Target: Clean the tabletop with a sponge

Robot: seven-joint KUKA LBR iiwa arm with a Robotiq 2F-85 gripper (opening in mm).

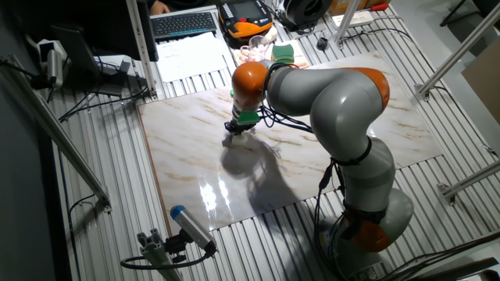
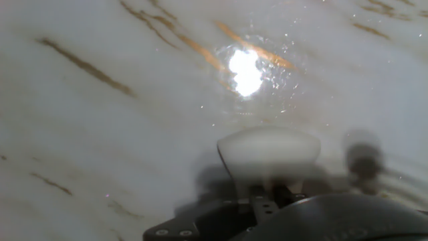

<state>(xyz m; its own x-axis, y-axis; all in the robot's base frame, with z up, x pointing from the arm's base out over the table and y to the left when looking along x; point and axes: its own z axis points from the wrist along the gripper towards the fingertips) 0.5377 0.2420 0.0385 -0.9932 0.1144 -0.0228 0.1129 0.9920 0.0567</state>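
Jaws pinch the sponge [image 2: 269, 155] — in the hand view a cream-white rounded block sits just ahead of the dark finger mounts, held at its near edge, its underside close against the tabletop [image 2: 100, 134]. The fingers themselves are mostly hidden behind the sponge; contact between sponge and slab looks likely, but the exact seam is blurred. A soft shadow spreads around the sponge on the marble, and a second small dark shadow lies just to its right.

Beyond the sponge, a bright glare spot sits on the glossy surface, crossed by a brown vein; other brown veins run diagonally to the upper left of the sponge.

Fixed view: gripper [image 1: 237, 127] points down onto the tabletop [image 1: 187, 156], in the slab's far-left part. The sponge is a small pale shape here — with dark finger hardware and a green band above it. The arm [image 1: 328, 90], grey with orange joints, reaches over the slab from its base beside the slab's near-right edge, and its shadow falls on the marble just in front of the gripper.

Around the tabletop: ribbed grey metal surface [image 1: 101, 234]; a green-and-yellow sponge [image 1: 283, 53] past the far edge; a keyboard [image 1: 185, 23] further back.
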